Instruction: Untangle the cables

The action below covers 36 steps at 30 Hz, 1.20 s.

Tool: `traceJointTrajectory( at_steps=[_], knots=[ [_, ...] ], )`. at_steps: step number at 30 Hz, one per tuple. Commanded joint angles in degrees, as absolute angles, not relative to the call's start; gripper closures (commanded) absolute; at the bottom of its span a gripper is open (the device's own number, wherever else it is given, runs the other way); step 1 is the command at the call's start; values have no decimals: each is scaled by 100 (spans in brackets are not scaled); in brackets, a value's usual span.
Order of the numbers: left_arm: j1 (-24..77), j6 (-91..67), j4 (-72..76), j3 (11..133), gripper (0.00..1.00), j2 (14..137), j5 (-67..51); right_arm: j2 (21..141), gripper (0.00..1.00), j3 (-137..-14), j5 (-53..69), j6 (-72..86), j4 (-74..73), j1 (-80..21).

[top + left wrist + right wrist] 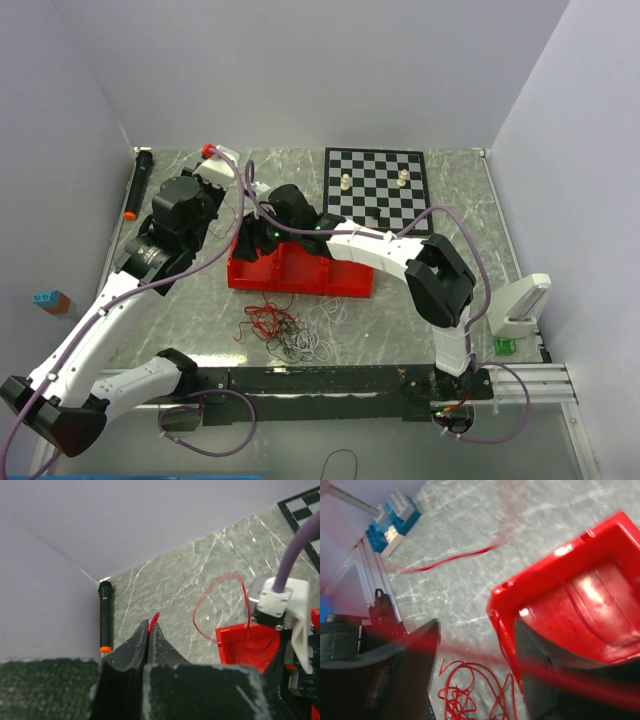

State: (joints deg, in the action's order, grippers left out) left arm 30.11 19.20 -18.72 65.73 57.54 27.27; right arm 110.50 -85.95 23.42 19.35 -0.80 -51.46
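Pinching red cable (154,617), left hand (149,630) hangs beside the bin (227,631) edge.

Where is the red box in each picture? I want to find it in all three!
Top view: the red box sits in the middle.
Left wrist view: lower right, beside the shut left claw pinching a red cable.
Right wrist view: right half, past the open right claw.
Shared landmark: the grey marbled table under the box.

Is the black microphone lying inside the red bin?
No, the microphone lies on the table at its far left edge, well apart from the red bin.
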Motion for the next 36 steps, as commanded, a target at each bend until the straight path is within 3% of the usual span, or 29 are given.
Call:
traceJointTrajectory(
  at_steps=[1,8,21,25,36],
  knots=[
    [2769,1512,-1486,6548,99,5713,2462,11040,22,-8746,2523,2109,18,-4931],
    [2575,1407,-1213,6381,99,5888,2215,10591,15,-7850,2593,2224,211,-4738],
    [2514,1415,-1091,6811,99,5846,1293,8562,20,-5512,2215,2645,1063,-4447],
    [2522,1608,-651,6934,99,5511,766,8376,21,-5291,2171,2672,1081,-4386],
    [2514,1626,-1354,6785,99,4510,-448,8437,23,-5150,1951,2725,984,-4298]
  ],
)
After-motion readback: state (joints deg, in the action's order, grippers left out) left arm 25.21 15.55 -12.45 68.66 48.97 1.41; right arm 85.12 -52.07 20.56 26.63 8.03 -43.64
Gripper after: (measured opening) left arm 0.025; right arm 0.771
